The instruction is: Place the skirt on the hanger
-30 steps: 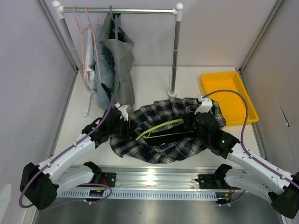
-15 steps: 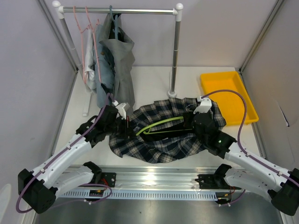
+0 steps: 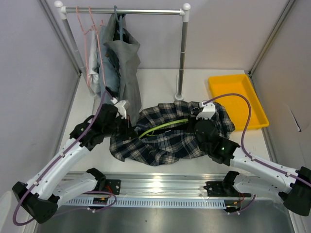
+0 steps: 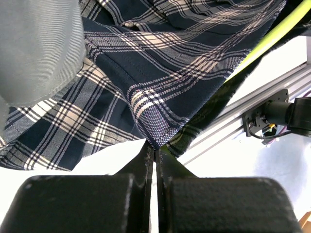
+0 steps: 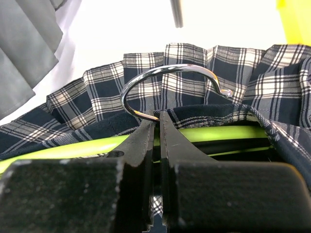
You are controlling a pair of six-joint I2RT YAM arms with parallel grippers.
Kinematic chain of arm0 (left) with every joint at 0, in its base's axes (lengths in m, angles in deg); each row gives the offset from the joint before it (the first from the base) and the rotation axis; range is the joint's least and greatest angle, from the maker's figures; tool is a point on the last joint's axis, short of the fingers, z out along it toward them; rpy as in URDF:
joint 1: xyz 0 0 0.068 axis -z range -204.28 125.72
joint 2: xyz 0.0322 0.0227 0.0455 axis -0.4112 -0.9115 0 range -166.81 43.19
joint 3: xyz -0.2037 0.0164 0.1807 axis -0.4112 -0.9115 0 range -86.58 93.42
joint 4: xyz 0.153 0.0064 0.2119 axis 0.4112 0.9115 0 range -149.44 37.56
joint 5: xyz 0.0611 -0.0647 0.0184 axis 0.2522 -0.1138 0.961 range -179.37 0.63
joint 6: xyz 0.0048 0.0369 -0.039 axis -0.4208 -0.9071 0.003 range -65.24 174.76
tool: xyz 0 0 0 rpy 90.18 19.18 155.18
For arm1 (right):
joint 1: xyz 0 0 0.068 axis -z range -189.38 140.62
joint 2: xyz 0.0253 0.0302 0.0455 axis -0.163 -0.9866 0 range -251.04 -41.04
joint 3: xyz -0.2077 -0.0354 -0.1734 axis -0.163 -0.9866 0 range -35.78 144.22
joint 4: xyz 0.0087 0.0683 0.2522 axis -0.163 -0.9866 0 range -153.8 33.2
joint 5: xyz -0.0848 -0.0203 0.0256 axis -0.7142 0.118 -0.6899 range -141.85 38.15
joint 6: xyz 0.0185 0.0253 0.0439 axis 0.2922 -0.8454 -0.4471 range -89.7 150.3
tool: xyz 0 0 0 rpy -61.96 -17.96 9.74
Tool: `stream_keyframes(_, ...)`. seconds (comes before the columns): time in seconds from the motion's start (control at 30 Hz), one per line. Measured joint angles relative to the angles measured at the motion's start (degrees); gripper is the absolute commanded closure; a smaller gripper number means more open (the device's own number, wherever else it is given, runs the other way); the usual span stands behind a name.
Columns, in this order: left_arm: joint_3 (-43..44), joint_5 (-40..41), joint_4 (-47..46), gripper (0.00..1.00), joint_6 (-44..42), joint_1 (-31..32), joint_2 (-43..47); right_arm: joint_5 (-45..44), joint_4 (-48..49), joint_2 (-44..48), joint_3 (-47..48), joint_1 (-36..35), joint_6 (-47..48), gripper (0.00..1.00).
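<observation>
On the table [image 3: 155,85], below the rack [image 3: 124,10] at 12 o'clock, the plaid skirt [image 3: 165,143] has slid toward 9 o'clock in the last second, both arms carrying it along; I judge the waistband is being worked along the green hanger [image 3: 163,127] lying in its opening, not yet seated; the left claw [image 4: 154,153] is clenched on the skirt's edge at its 9 o'clock end; the right claw [image 5: 156,116], at 3 o'clock, is clenched on the hanger just below its metal hook [image 5: 170,67]
</observation>
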Motion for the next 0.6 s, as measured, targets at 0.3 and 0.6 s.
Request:
stream_keyframes(0.3, 5.16, 1.22, 5.31, 1.00, -0.42, 0.07, -0.17, -7.52, 1.60, -6.86, 8.74, -5.95, 5.62, 1.00)
stream_keyframes(0.6, 12.26, 4.46, 8.59, 1.00, -1.07, 0.22, -1.70, -9.49, 1.49, -10.36, 14.86, -7.34, 7.17, 1.00)
